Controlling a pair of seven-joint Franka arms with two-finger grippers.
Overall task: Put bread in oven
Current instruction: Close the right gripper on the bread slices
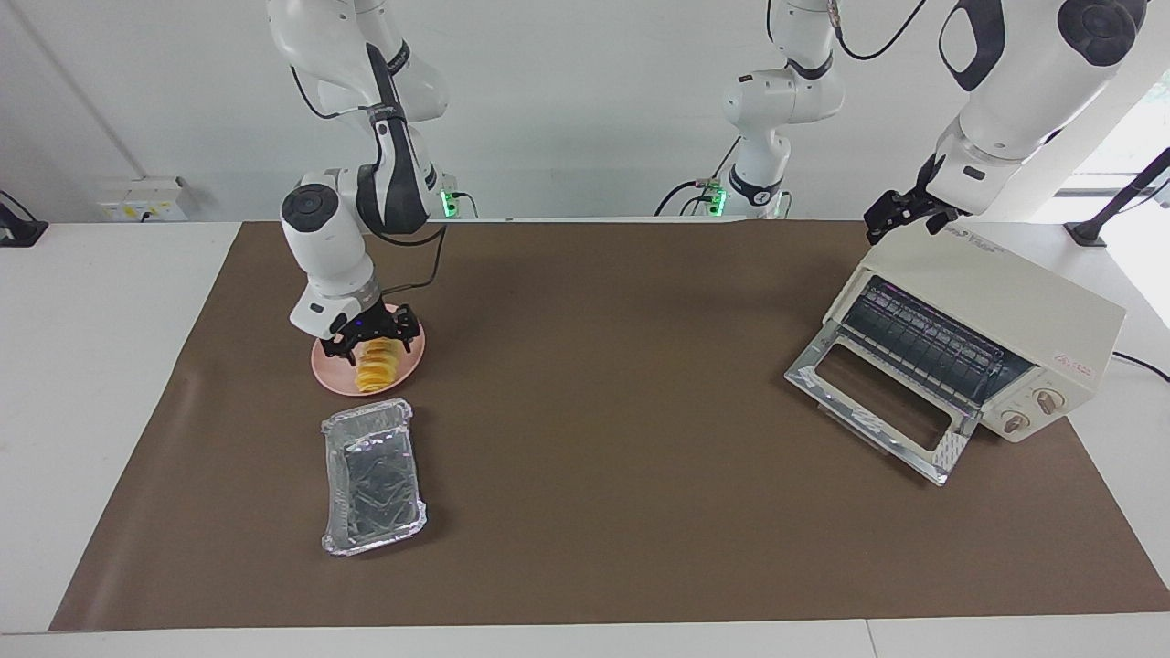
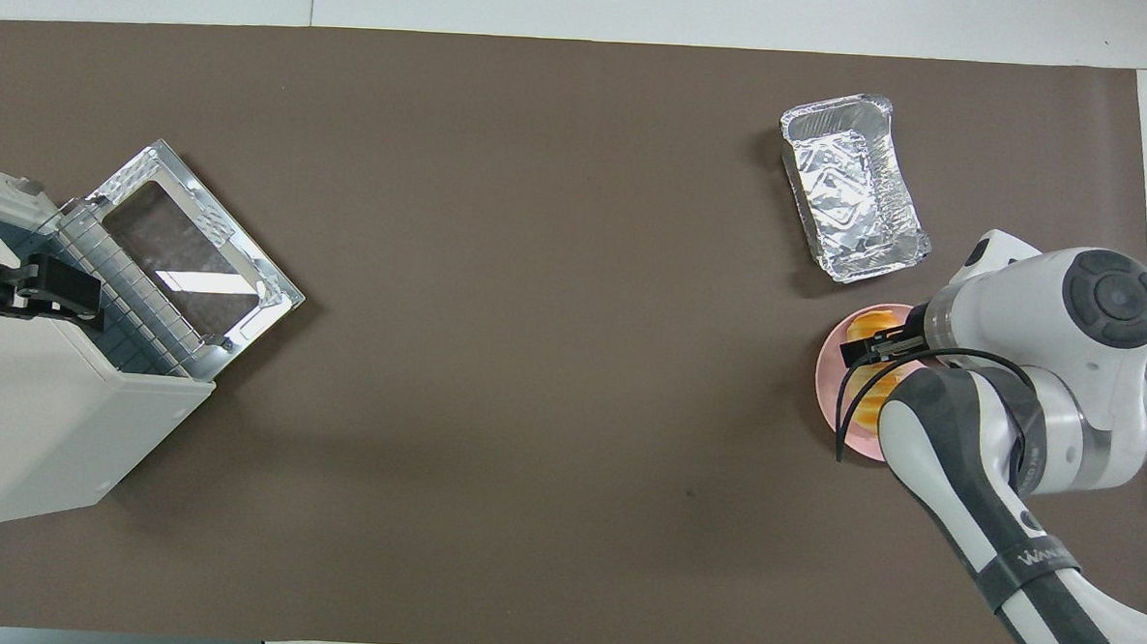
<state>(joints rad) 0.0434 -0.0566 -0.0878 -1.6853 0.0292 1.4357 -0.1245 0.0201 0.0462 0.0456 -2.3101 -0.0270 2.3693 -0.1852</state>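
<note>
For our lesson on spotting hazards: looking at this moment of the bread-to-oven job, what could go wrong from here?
1. The right gripper, open over the ridged yellow-orange bread loaf, may close off-centre and tip or drop it.
2. The light round pink plate could slide or lift with the loaf.
3. The left gripper waits over the cream-white toaster oven and might crowd the delivery through its open glass door.
</note>
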